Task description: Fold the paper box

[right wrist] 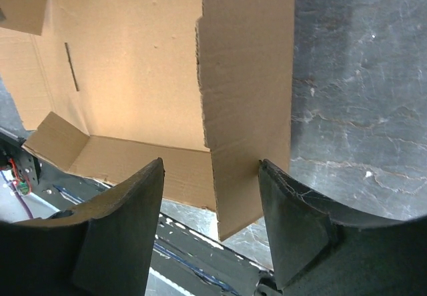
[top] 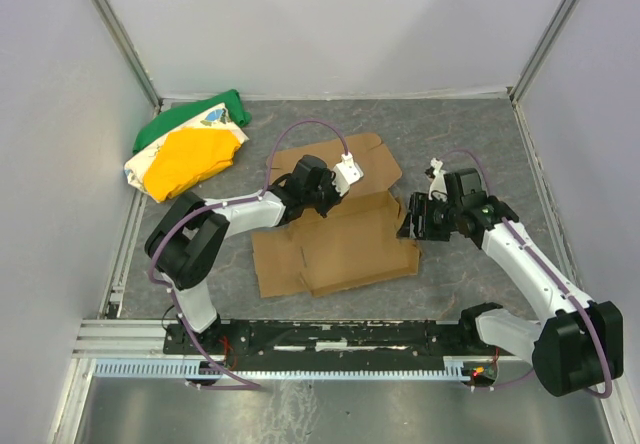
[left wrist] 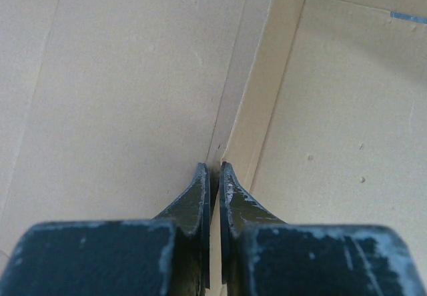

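Observation:
The paper box (top: pixel 340 239) is a brown die-cut cardboard sheet lying partly folded in the middle of the table. My left gripper (top: pixel 325 196) reaches over its back part. In the left wrist view the gripper (left wrist: pixel 215 166) is shut on the thin edge of a raised cardboard wall (left wrist: pixel 267 89) at a fold line. My right gripper (top: pixel 414 219) is at the box's right end. In the right wrist view it (right wrist: pixel 211 164) is open, and an upright side flap (right wrist: pixel 247 96) stands between the fingers, against the right finger (right wrist: pixel 293 209).
A green, yellow and white cloth bundle (top: pixel 190 149) lies at the back left. Grey walls close in the table on three sides. A black rail (top: pixel 330 336) with the arm bases runs along the near edge.

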Controlling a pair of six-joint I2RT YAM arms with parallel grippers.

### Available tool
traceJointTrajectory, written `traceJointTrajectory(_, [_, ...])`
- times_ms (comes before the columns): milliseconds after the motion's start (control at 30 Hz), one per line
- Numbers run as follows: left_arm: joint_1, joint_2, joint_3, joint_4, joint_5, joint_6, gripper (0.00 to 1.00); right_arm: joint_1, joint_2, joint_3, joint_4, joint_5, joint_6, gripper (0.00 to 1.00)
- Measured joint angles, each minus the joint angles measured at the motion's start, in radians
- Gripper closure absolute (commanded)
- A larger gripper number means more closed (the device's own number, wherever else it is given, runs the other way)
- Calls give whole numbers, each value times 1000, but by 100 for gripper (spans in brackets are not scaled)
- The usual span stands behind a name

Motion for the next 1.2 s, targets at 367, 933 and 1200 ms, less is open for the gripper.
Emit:
traceJointTrajectory(367, [0, 0, 0, 0, 0, 0, 97, 0, 7, 0, 82, -42, 23, 40])
traceJointTrajectory(933, [0, 0, 0, 1, 0, 0, 97, -117, 80, 0, 182, -133, 70, 40])
traceJointTrajectory(1200, [0, 0, 0, 1, 0, 0, 97, -162, 97, -9, 268, -224, 128, 46])
